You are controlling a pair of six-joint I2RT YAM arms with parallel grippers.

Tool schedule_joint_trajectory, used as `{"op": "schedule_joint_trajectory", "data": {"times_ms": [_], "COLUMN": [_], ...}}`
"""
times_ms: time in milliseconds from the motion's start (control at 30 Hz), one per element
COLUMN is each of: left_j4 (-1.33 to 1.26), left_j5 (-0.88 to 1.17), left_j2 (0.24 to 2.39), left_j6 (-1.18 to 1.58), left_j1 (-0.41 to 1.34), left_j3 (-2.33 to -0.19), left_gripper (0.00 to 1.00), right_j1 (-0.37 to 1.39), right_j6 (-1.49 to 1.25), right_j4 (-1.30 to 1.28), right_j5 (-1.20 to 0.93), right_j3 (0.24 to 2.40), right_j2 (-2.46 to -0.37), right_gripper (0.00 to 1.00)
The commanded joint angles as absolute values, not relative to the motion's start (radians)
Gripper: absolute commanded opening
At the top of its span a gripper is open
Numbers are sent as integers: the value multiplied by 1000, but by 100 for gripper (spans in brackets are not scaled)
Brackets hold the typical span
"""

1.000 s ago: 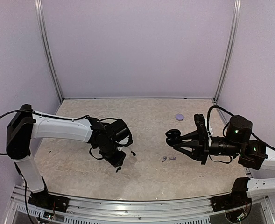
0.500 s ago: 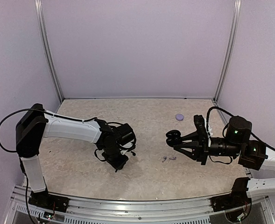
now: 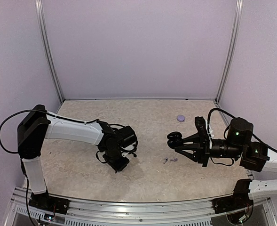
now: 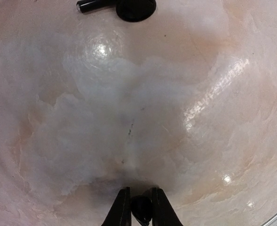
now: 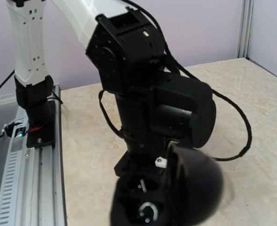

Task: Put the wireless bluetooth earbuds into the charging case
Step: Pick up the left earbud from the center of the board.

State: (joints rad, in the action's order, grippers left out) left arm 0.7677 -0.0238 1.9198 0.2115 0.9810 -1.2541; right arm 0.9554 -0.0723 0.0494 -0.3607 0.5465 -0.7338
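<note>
A small round pale-lavender charging case (image 3: 180, 117) lies shut on the table at the back right. Two tiny pale earbuds (image 3: 165, 160) (image 3: 174, 159) lie side by side just left of my right gripper (image 3: 177, 140). That gripper hovers above the table, shut on a black round clamshell case (image 3: 175, 136), which stands open with two hollows (image 5: 143, 202) and its lid (image 5: 197, 188) up. My left gripper (image 3: 118, 167) (image 4: 140, 189) points down at the table, shut on a small black drop-shaped piece (image 4: 142, 209).
Another small black piece with a short stem (image 4: 95, 5) and round head (image 4: 136, 7) lies on the table ahead of the left gripper. The left arm (image 5: 147, 94) fills the right wrist view. A metal rail (image 3: 138, 207) runs along the near edge and walls close in the sides.
The left arm has swung a little to the right and settled lower, and its jaws have narrowed onto the small black piece. The right arm and the black case have not moved.
</note>
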Motion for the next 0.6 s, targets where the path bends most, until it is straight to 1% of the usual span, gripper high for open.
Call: {"op": "schedule_joint_trajectory", "data": {"times_ms": [0, 167, 367, 567], "left_j4": [717, 566, 356, 66], "left_j5": [-18, -25, -67, -48], "left_j2": [1865, 1725, 1492, 1223], "left_j6": [203, 190, 180, 177], "left_j1": [986, 981, 984, 1005], "left_j3": [-1258, -1199, -1162, -1006], "left_gripper": [14, 12, 12, 12], "right_j1": [968, 968, 968, 969], "right_j6": [-70, -52, 41, 149], "right_j4": [66, 182, 345, 472], "right_j5": [-350, -358, -398, -403], "right_j3": [534, 496, 473, 482], "right_j2": [-715, -733, -794, -864], "right_gripper": [11, 11, 10, 10]}}
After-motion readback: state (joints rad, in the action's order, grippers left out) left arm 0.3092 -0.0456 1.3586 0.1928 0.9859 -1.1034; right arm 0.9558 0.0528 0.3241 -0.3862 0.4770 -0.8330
